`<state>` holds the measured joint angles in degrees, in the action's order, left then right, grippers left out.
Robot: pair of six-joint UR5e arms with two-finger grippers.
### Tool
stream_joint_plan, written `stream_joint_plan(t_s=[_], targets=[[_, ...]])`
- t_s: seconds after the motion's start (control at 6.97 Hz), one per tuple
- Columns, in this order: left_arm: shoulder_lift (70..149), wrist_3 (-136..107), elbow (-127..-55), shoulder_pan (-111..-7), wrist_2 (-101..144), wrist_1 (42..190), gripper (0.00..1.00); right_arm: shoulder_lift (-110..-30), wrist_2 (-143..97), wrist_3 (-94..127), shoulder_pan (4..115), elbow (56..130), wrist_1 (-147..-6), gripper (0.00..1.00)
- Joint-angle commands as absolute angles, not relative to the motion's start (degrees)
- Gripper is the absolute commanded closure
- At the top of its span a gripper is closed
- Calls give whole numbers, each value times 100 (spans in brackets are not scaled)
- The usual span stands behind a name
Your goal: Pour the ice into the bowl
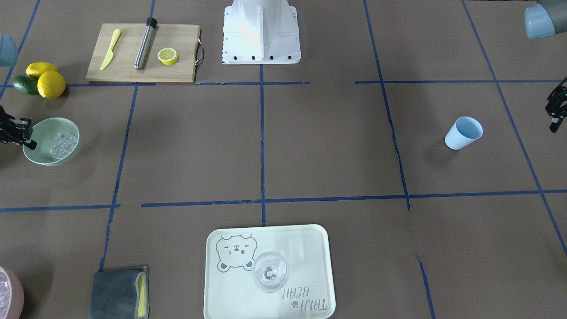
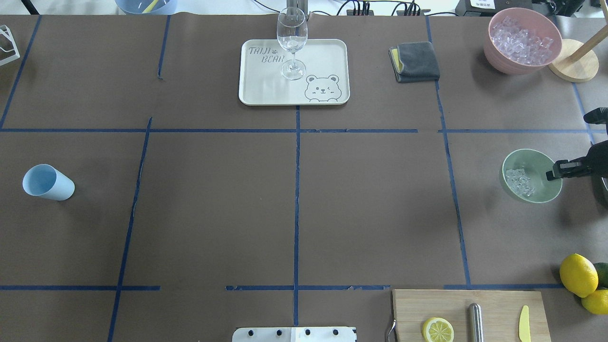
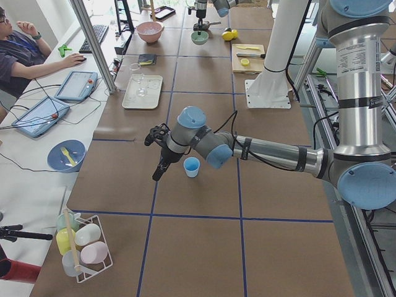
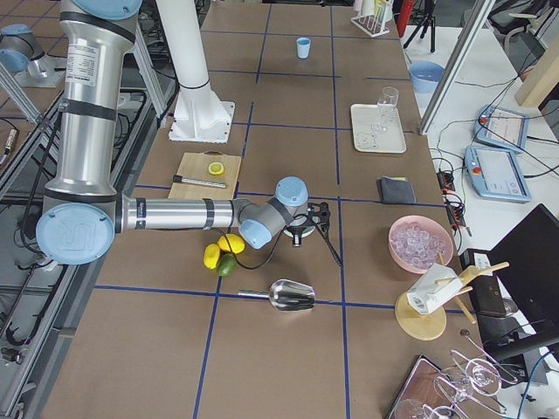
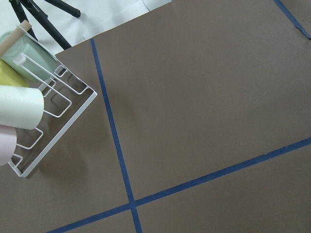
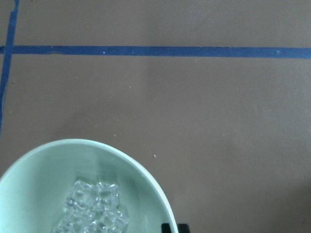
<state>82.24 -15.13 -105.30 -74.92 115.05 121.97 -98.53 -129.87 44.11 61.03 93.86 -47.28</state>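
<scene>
The mint-green bowl [image 2: 539, 164] stands at the robot's right side of the table, also in the front view [image 1: 66, 126] and the right wrist view [image 6: 34, 189]. A small heap of clear ice [image 2: 518, 181] lies inside it. My right gripper [image 2: 550, 176] points steeply down at the bowl's outer rim. Its fingertips [image 6: 165, 226] are close together beside the rim; I cannot tell whether they pinch it. My left gripper [image 1: 554, 110] hangs beside the empty blue cup [image 1: 464, 133] at the other end. I cannot tell whether it is open or closed.
A pink container [image 2: 522, 40] of ice stands far right, and a metal scoop [image 4: 293, 295] lies on the table. A tray [image 2: 266, 90] holds a wine glass [image 2: 292, 42]. There are also a grey cloth [image 2: 418, 61], lemons [image 2: 578, 274], a cutting board [image 2: 494, 304] and a cup rack [image 5: 43, 121].
</scene>
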Motion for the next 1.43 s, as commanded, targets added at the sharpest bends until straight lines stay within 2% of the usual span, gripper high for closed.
stream_joint_plan(t_s=[0.0,0.57,1.29], targets=[[8209,-1512,-10521,-7497,11505,12199,0,-9870,-13095,4412,6196,9281,-4685,0],[8217,-1503,-10460,-7891,12031,12007,0,-9818,-13236,4211,6758,9361,-4948,0],[9051,830,-10337,-8999,12285,9235,0,-9511,-13376,657,8381,9816,-7834,0]])
